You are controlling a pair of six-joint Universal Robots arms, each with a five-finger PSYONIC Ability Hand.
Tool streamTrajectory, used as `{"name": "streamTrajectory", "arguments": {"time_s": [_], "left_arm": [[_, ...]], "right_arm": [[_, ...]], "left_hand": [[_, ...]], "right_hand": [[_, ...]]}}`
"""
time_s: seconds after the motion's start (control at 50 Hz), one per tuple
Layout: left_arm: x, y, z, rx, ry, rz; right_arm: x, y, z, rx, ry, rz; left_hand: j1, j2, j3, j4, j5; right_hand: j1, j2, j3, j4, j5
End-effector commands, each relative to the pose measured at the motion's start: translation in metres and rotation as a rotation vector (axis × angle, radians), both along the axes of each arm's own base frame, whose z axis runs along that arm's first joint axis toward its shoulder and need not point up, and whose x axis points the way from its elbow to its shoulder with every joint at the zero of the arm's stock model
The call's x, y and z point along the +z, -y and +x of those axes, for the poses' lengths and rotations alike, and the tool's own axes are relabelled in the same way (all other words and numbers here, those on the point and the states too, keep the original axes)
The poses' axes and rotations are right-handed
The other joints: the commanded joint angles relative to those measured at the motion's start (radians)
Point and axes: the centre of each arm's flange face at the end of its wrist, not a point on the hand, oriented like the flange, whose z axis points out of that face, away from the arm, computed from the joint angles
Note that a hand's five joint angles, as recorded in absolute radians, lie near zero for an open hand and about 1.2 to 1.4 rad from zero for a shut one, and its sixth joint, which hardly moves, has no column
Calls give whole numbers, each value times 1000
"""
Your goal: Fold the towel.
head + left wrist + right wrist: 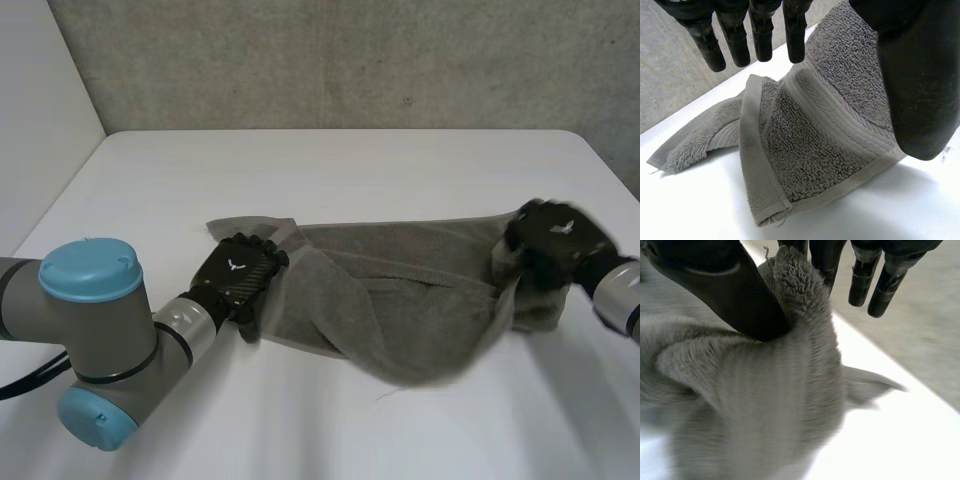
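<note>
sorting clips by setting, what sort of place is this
Probably a robotics lab or test bench, not a home: a white table against a plain, concrete-looking wall, and two robot arms handling a grey towel on it.

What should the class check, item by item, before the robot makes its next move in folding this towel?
1. Left hand pinches the towel at its left end: not ok; the hand is open.
2. Right hand holds the towel's right end between thumb and fingers: ok.
3. Towel lies smooth between the two hands: not ok; it is bunched and creased, with a flap drooping in the middle.
4. Towel lies wholly on the table, nothing over an edge: ok.
5. Right hand holds a true corner, not just a bunch of edge: cannot tell.
</note>
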Motion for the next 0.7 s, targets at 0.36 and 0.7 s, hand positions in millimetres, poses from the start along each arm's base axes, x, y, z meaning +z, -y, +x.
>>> {"name": "streamTrajectory", "arguments": {"time_s": [0.36, 0.7], "left_arm": [[-3, -3, -1, -14, 27, -6], [-7, -11, -3, -50, 82, -35]], "right_arm": [[-17, 30, -25, -239, -8, -27], [-16, 18, -19, -149, 3, -9]], "left_hand": [[-13, -3, -52, -59, 22], [28, 38, -52, -59, 63]], "right_hand": [[-580, -558, -43, -76, -584], [-1148, -1126, -43, -76, -1153]]}}
